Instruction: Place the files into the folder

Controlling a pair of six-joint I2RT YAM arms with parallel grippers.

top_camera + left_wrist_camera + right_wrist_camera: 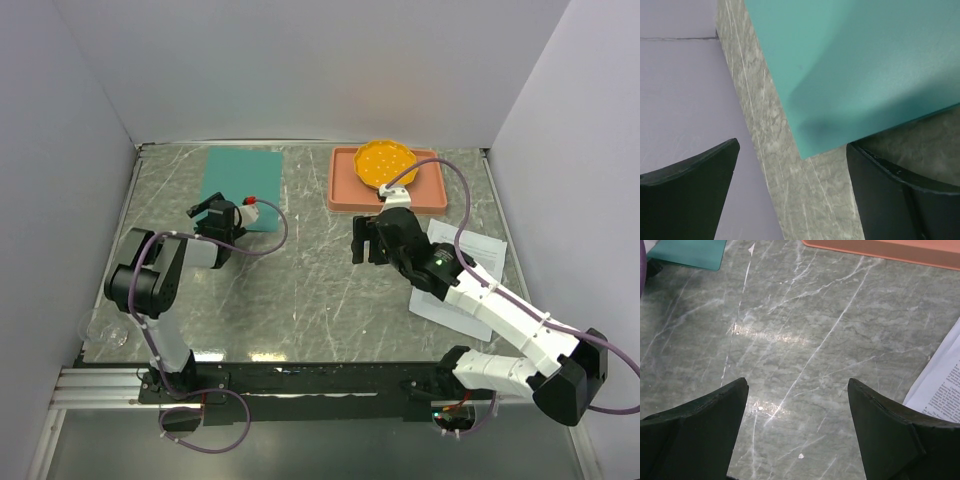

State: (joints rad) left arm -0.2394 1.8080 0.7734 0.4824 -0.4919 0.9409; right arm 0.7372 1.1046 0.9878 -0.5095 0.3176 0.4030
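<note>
The teal-green folder (pixel 242 178) lies flat and closed at the back left of the table. My left gripper (pixel 205 212) is open at its near left corner; in the left wrist view the folder's corner (pixel 850 75) sits just ahead of the open jaws, with nothing held. The files, white printed sheets (pixel 462 262), lie at the right, partly under my right arm; an edge of them shows in the right wrist view (pixel 942 385). My right gripper (pixel 366 240) is open and empty over bare table, left of the files.
A salmon-pink tray (pixel 340 190) with an orange round dish (pixel 386 162) stands at the back, right of the folder. Its edge shows in the right wrist view (pixel 900 251). White walls enclose the table on three sides.
</note>
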